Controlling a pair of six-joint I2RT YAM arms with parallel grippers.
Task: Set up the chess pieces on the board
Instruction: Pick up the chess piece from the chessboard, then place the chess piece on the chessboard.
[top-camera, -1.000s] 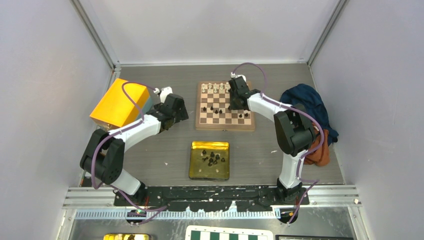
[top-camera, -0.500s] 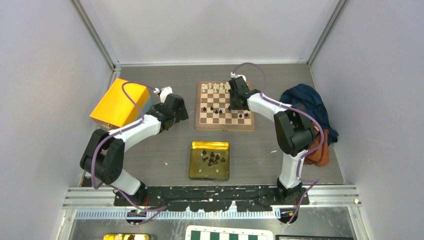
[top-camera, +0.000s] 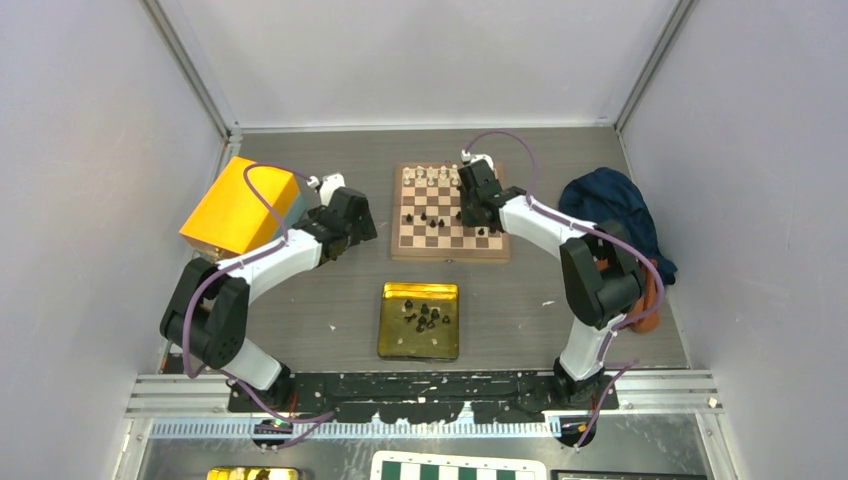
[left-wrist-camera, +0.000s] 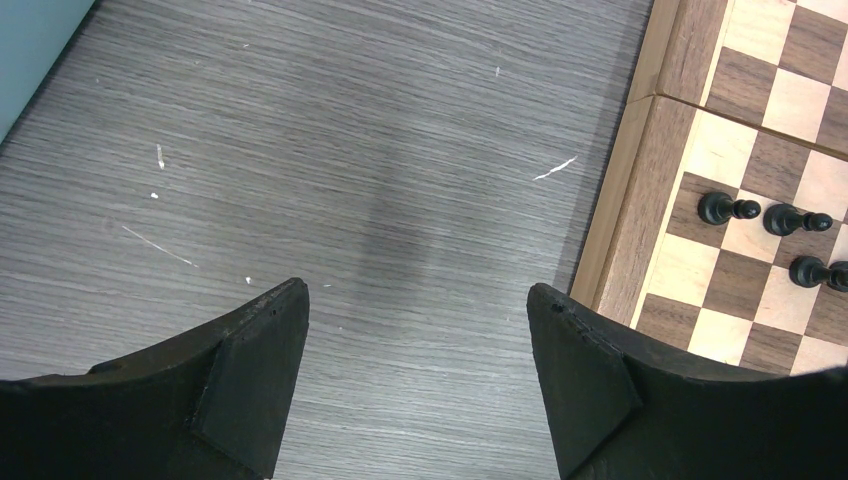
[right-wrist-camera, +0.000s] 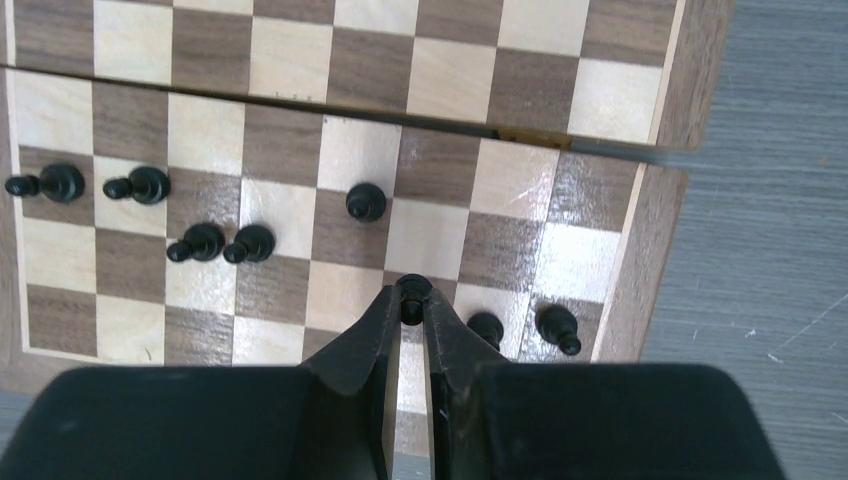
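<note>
Since the frame a second back, the right fingers (right-wrist-camera: 388, 318) have been narrowed and carried slightly toward the near side of the board (right-wrist-camera: 665, 240), the elbow swung outward with them. No change is noted in the left arm.

Right fingers: closed on a black piece (right-wrist-camera: 413, 288) over the near rows, close to two others at the near right corner. Whether it is lifted or standing cannot be told.

Left fingers (left-wrist-camera: 255, 350): spread wide, nothing held, over bare tabletop (left-wrist-camera: 350, 150) just left of the board.

Progress, as judged:
- White pieces (top-camera: 430, 177) are lined along the far edge; the count is not resolved.
- Seven further black pieces (right-wrist-camera: 366, 202) are seen on the near half, loosely placed, not in full rows.
- More black ones (top-camera: 424, 315) are left in the yellow tray (top-camera: 392, 345), just in front of the board.
- The black side is taken as well short of done; transfer and tidying remain.
</note>
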